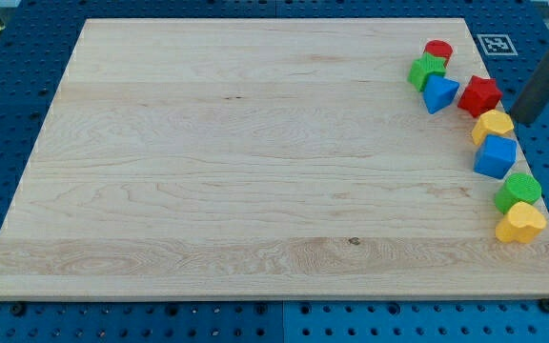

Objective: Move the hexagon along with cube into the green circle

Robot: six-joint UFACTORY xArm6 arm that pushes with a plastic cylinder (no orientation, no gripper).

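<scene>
A yellow hexagon lies near the board's right edge, touching a blue cube just below it. A green round block sits below the cube, close to it, with a yellow heart-like block touching it from below. My tip is at the board's right edge, just right of the yellow hexagon and the red star; I cannot tell whether it touches the hexagon. The rod slants up toward the view's top right.
At the view's top right a red cylinder, a green star-like block and a blue triangle cluster together. A black-and-white marker sits at the board's corner. The wooden board rests on a blue perforated table.
</scene>
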